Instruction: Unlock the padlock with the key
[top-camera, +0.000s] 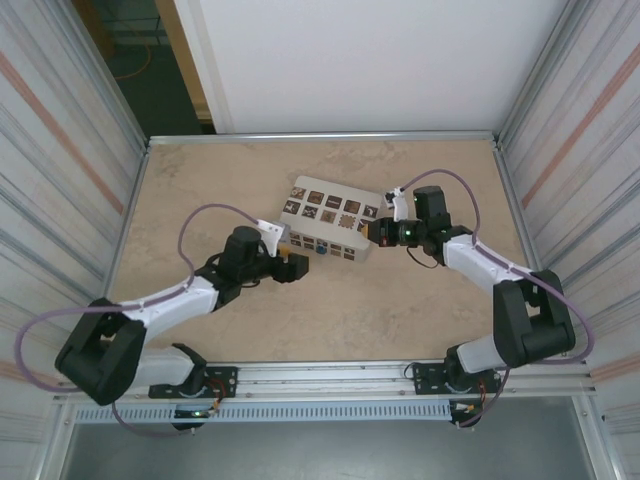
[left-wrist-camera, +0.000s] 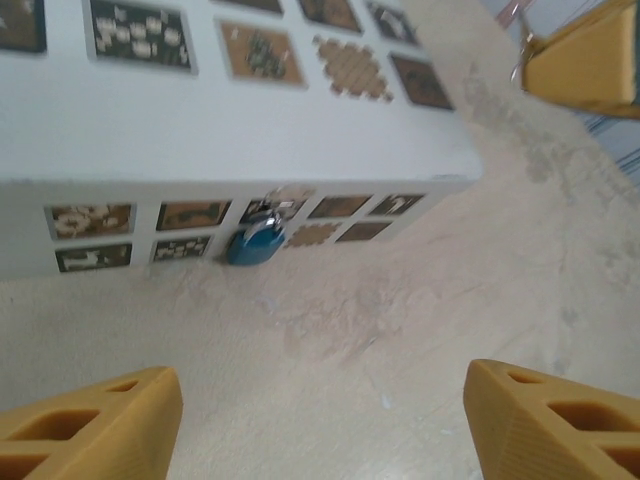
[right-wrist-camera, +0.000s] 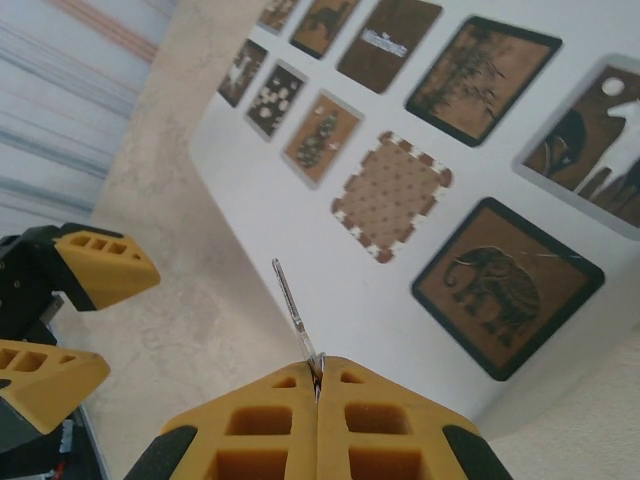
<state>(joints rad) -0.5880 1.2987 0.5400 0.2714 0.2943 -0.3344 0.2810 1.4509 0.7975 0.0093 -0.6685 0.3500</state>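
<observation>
The tiny blue padlock (left-wrist-camera: 255, 243) with its silvery shackle hangs against the near side of the white patterned box (left-wrist-camera: 250, 130); from above the padlock (top-camera: 319, 250) is a blue dot at the box's front. My left gripper (left-wrist-camera: 320, 425) is open just in front of it, yellow fingers (left-wrist-camera: 95, 425) wide apart over bare table. My right gripper (right-wrist-camera: 318, 378) is shut on the key (right-wrist-camera: 292, 308), whose thin blade sticks up from between the fingertips beside the box (right-wrist-camera: 400, 250). From above, the right gripper (top-camera: 374, 232) sits at the box's right end.
The white box (top-camera: 330, 213) lies at an angle in the middle of the beige table (top-camera: 400, 310). Pale striped walls (top-camera: 70, 150) close in both sides. The left gripper (right-wrist-camera: 70, 310) faces the right one across the box's near corner.
</observation>
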